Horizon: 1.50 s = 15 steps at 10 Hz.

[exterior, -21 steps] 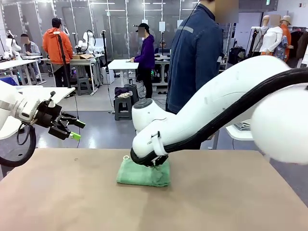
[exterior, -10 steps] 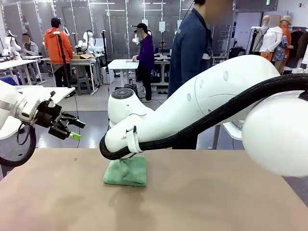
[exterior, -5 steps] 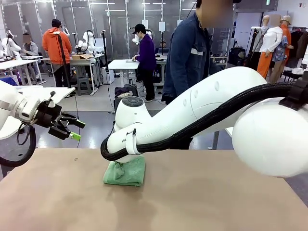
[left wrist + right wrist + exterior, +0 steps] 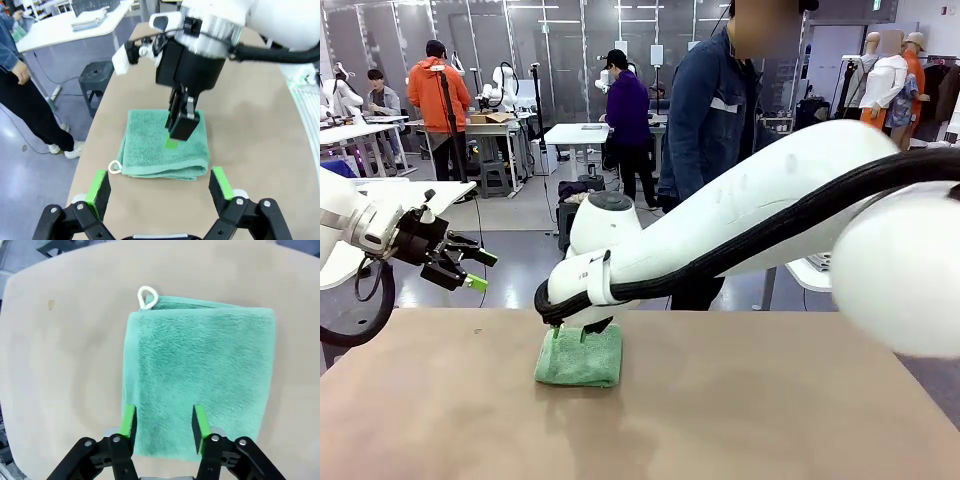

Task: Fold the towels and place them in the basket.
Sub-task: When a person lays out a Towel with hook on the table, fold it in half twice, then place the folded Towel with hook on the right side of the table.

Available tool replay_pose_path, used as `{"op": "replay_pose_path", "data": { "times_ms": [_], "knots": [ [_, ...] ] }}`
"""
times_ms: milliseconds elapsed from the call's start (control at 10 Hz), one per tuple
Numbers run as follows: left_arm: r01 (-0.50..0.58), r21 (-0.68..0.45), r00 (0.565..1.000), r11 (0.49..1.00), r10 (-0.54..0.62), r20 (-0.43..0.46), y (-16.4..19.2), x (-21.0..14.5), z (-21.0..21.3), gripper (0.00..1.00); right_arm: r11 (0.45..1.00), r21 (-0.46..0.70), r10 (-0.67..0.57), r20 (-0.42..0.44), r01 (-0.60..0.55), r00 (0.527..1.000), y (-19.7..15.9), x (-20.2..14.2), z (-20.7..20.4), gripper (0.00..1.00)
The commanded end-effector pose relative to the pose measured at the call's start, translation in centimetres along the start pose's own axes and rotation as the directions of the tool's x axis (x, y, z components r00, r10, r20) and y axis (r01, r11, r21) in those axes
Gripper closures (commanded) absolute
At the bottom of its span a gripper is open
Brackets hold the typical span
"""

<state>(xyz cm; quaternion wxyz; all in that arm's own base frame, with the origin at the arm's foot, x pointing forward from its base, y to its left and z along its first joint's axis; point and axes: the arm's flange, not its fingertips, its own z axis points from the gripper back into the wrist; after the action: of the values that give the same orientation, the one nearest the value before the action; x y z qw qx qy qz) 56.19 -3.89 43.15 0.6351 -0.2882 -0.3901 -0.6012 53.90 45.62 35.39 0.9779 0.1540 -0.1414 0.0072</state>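
Right gripper [image 4: 164,420] hangs right over the one mint green towel [image 4: 200,365], jaws parted, gripping nothing. That towel lies folded on the table [image 4: 770,400], left of middle. Left gripper [image 4: 483,271], second of two, hovers spread wide near the table's left end.

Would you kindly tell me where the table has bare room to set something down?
The brown tabletop is bare right of the folded mint green terry towel, along the near edge, and left of it toward the left tool. It is crowded at the towel, where the right tool hangs over it.
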Motion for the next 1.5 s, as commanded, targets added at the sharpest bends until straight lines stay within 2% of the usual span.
{"op": "replay_pose_path", "data": {
  "times_ms": [0,300,600,700,800,1400],
  "knots": [
    [0.006,-0.004,1.000,1.000,-0.006,0.003,-0.1,0.2,0.0,0.00,0.999,-0.028,-0.023,-0.022,0.022,1.000,-3.5,-0.4,4.8,0.29],
    [0.006,-0.004,1.000,1.000,-0.006,0.003,-0.1,0.2,0.0,0.00,0.995,-0.090,-0.044,-0.087,0.036,0.995,-7.1,0.2,9.1,0.29],
    [0.006,-0.004,1.000,1.000,-0.006,0.003,-0.1,0.2,0.0,0.00,0.997,-0.077,-0.033,-0.142,0.022,0.989,-8.4,0.2,9.8,0.29],
    [0.006,-0.004,1.000,1.000,-0.006,0.003,-0.1,0.2,0.0,0.00,0.997,-0.075,-0.010,-0.139,0.000,0.990,-8.7,0.8,9.5,0.29],
    [0.006,-0.004,1.000,1.000,-0.006,0.003,-0.1,0.2,0.0,0.00,0.993,-0.112,-0.051,-0.104,0.039,0.993,-8.0,0.6,9.9,0.29],
    [0.006,-0.004,1.000,1.000,-0.006,0.003,-0.1,0.2,0.0,0.00,0.993,-0.112,-0.051,-0.104,0.039,0.993,-8.0,0.6,9.9,0.29]
  ]
}}
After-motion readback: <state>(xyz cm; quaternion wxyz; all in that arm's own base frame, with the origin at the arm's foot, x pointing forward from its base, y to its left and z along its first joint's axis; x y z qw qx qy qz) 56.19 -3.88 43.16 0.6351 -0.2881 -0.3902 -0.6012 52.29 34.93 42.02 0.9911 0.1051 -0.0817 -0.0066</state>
